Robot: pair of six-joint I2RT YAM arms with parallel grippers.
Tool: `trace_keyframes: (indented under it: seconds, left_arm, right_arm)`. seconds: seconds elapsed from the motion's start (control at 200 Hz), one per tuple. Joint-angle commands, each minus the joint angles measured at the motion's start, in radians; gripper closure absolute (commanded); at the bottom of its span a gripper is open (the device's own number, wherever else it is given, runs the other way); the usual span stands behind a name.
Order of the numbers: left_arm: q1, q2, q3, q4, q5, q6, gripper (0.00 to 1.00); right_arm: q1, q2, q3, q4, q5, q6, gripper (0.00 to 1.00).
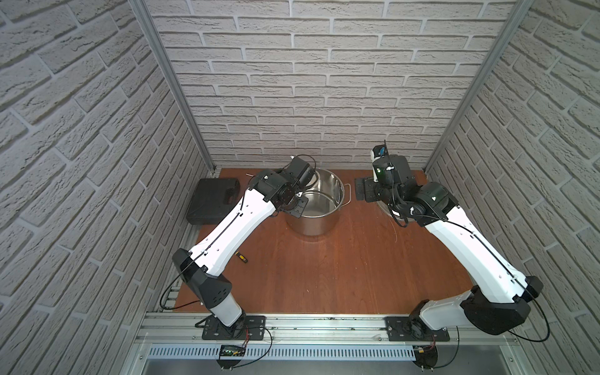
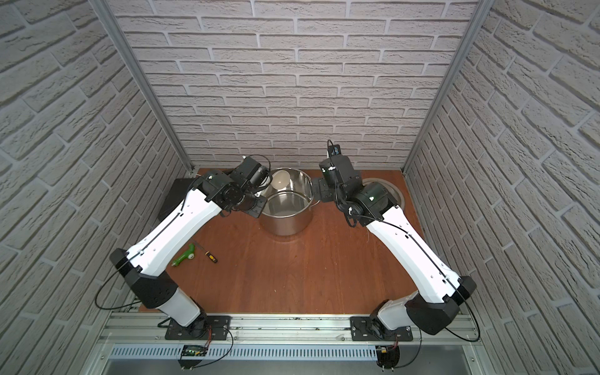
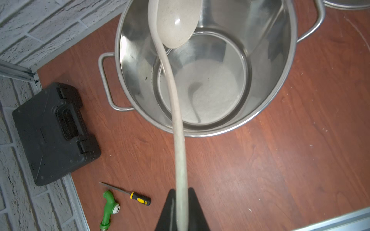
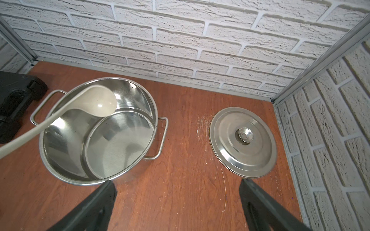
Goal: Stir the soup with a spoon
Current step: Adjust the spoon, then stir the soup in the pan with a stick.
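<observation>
Your left pincer [image 3: 181, 200] grips the spoon [image 3: 177, 24] tightly by its handle; its bowl hangs over the pot [image 2: 285, 224], mid-frame in both top views. Your right pincer [image 4: 178, 183] gapes wide, empty, above the bench [image 4: 180, 210].

The left arm [image 1: 227, 227] and right arm [image 1: 470, 246] have white shells, black joint housings and thin black cables.
</observation>
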Motion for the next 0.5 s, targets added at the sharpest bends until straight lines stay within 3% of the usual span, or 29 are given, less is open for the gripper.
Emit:
trace_keyframes:
  seconds: [0.0, 0.28, 0.495]
  left_arm:
    - [0.005, 0.091, 0.094, -0.085, 0.019, 0.003, 1.0]
    - [0.007, 0.201, 0.224, -0.159, 0.018, -0.042, 1.0]
    - [0.017, 0.34, 0.432, -0.288, -0.002, -0.059, 1.0]
  right_arm:
    - [-0.008, -0.043, -0.019, 0.03, -0.012, 0.047, 0.0]
    - [-0.019, -0.142, -0.094, 0.042, -0.009, -0.037, 0.0]
    - [-0.032, -0.159, -0.118, 0.029, -0.031, -0.054, 0.0]
